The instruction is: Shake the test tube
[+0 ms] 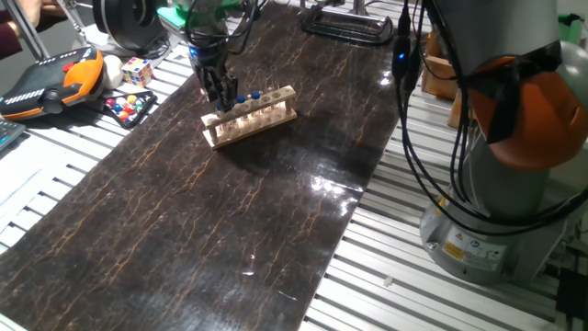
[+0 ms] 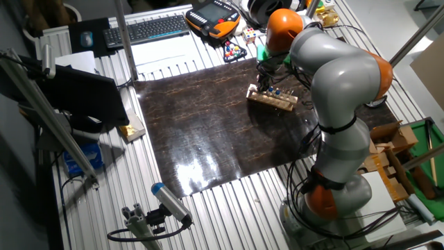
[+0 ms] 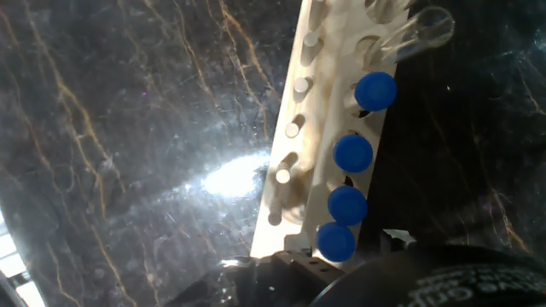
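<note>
Task barely begun, by my reading: all four small clear test tubes with round blue caps sit in the pale wooden rack (image 1: 251,117) on the dark marbled worktop (image 1: 211,230); none lifted, none shaken. Grasp, lift, shake and return all remain.

My gripper (image 1: 220,92) hangs over the rack's left end in one fixed view, fingertips down among the caps. My fingers are partly spread, not yet pinching a cap; the hand view shows dark housing at its lower edge.

Rack contents, hand view: four blue-capped tubes in a row, the nearest test tube (image 3: 338,242) closest to my gripper, likely my target. Beyond them, a taller uncapped clear tube (image 3: 418,32). Contents of tubes not discernible.
</note>
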`<state>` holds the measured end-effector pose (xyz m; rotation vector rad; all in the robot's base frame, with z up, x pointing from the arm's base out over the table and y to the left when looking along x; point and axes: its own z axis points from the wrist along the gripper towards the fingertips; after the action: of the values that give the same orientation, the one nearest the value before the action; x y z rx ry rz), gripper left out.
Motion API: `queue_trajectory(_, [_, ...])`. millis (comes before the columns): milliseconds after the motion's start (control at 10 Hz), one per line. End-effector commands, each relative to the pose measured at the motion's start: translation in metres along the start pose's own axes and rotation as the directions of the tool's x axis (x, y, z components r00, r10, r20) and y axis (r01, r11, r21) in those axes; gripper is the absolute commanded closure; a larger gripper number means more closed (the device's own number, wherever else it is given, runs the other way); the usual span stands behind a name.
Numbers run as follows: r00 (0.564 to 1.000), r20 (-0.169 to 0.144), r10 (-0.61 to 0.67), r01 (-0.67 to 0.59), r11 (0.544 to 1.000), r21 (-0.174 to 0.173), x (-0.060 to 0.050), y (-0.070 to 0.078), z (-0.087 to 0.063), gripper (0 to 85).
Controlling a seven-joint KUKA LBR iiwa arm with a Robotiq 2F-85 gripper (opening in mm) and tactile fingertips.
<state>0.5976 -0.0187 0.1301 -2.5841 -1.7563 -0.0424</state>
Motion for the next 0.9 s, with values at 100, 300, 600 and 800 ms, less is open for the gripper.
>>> queue_trajectory(100, [1.000,-0.006,0.003,-0.003,1.000,0.005,-0.0004,-0.0002,0.0040,37.7])
queue_trajectory(300, [1.000,-0.009,0.006,-0.006,1.000,0.002,-0.0016,-0.0001,0.0075,38.0])
queue_trajectory(600, [1.000,-0.010,0.009,-0.009,1.000,-0.004,-0.0027,-0.0013,0.0108,39.7])
queue_trajectory(800, [1.000,-0.012,0.009,-0.009,1.000,-0.008,-0.0036,-0.0019,0.0122,40.7])
